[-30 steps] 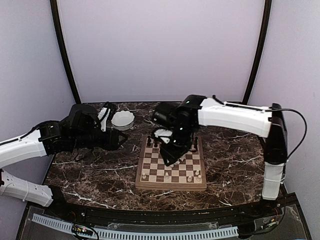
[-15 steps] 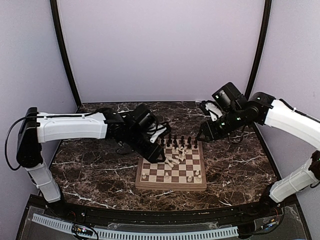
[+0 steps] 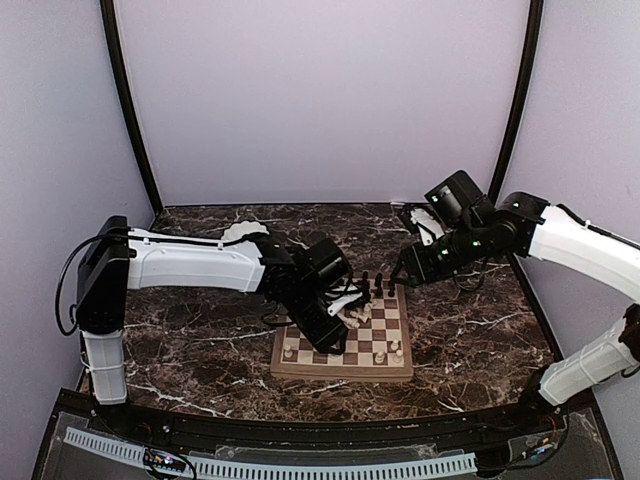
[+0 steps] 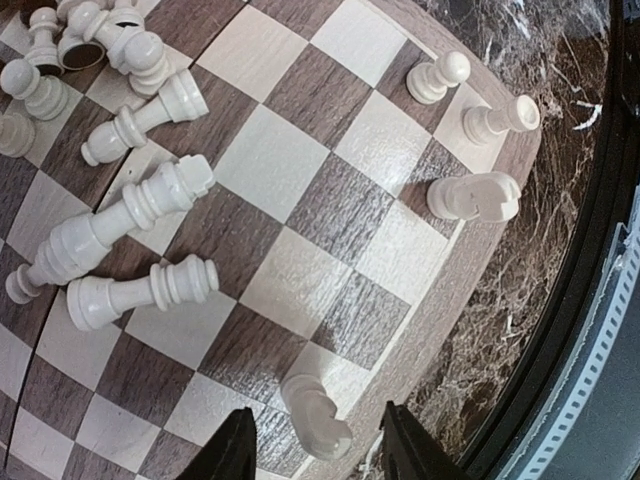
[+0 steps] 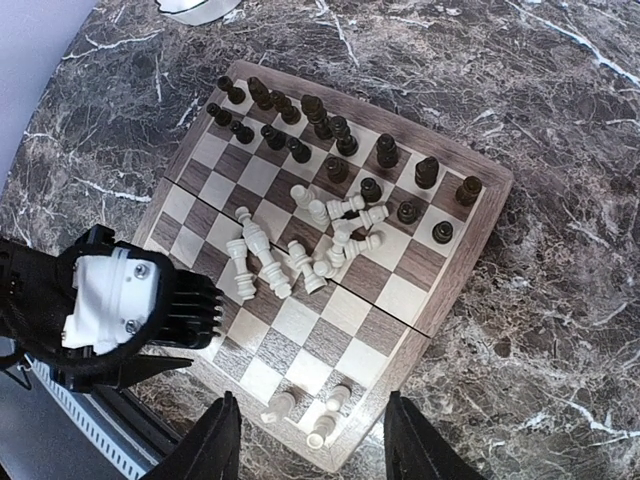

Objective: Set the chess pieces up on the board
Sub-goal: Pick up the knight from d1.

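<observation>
Reaching farther across the board (image 3: pixel 340 373) than half a second earlier, the left arm (image 3: pixel 190 265) now hangs over its near left squares in the overhead view, while the right arm (image 3: pixel 570 235) has hardly shifted at the upper right of that frame. The board itself lies at lower centre, on the dark marble table (image 3: pixel 200 350).

Nearest the camera, at the bottom edge of the left wrist frame, the left gripper (image 4: pixel 318 448) stands part open. Its two dark fingers (image 4: pixel 240 445) flank a white knight (image 4: pixel 316 410) on the board's near row, with a gap showing on either side, so nothing is gripped.

Three more white pieces (image 4: pixel 475 197) stand along the same near edge, toward the upper right of that frame.

Farther in, at mid-board, a heap of toppled white pieces (image 4: pixel 110 235) lies across several squares (some overlapping, some pointing different ways).

Beyond the heap, the dark pieces (image 5: pixel 330 140) stand upright in two rows along the board's far side, in the upper half of the right wrist frame.

Farther still, the right gripper (image 5: pixel 312 440) hovers high off the board's far right corner, its jaws well apart and holding nothing.

A white dish (image 3: pixel 245 232) peeks out behind the left arm at the table's far left.
</observation>
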Tool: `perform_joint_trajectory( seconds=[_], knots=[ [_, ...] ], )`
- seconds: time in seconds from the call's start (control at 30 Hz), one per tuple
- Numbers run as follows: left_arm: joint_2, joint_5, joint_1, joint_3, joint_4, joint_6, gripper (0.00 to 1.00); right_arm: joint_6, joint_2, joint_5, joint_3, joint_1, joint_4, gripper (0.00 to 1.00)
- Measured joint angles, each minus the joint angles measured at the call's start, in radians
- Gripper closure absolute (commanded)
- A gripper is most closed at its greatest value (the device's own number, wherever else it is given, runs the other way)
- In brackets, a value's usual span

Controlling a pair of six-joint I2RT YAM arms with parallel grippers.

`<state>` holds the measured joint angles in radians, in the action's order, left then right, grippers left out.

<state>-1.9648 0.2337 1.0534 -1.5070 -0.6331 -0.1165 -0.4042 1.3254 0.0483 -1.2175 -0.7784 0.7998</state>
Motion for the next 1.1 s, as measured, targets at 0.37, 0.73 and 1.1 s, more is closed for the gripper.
perform_joint_trajectory(
  seconds=[0.37, 0.73, 1.1],
  knots=[
    [-0.027, -0.042, 0.008, -0.015, -0.031, 0.009, 0.76, 0.006, -0.011, 0.000, 0.019, 0.001, 0.000, 0.50],
    [-0.016, -0.055, 0.007, -0.013, -0.071, 0.011, 0.85, 0.007, -0.011, 0.000, 0.019, 0.001, -0.004, 0.51],
    [0.179, -0.104, 0.007, 0.124, -0.110, -0.005, 0.85, 0.007, 0.044, 0.026, 0.016, 0.001, -0.027, 0.51]
  ],
)
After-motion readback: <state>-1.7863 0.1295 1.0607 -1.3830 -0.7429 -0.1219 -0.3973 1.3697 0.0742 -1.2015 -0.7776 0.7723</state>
